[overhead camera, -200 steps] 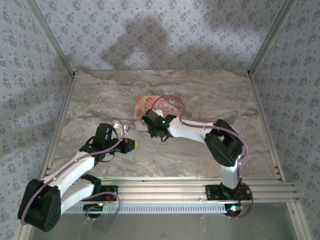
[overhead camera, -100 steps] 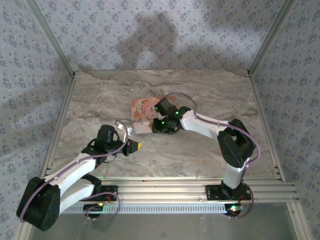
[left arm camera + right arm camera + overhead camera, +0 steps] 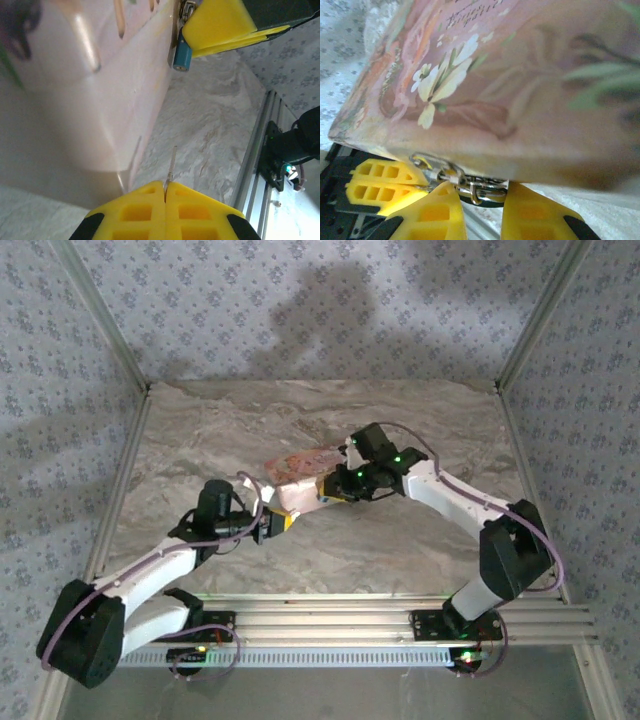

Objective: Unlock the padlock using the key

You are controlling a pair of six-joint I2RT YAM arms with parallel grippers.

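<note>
Blue padlock: hung at edge of pink box, straight ahead of left hand, apart, long axis roughly along the key pinched there. Right hand is placed just beside it; it is closed on the metal rings.

Gripper apparently pinches metal rings below pink box.

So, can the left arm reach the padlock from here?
Probably yes: the padlock hangs at the pink box's edge, straight ahead of the key in the left gripper, nothing between them. The right gripper sits beside its top.
</note>
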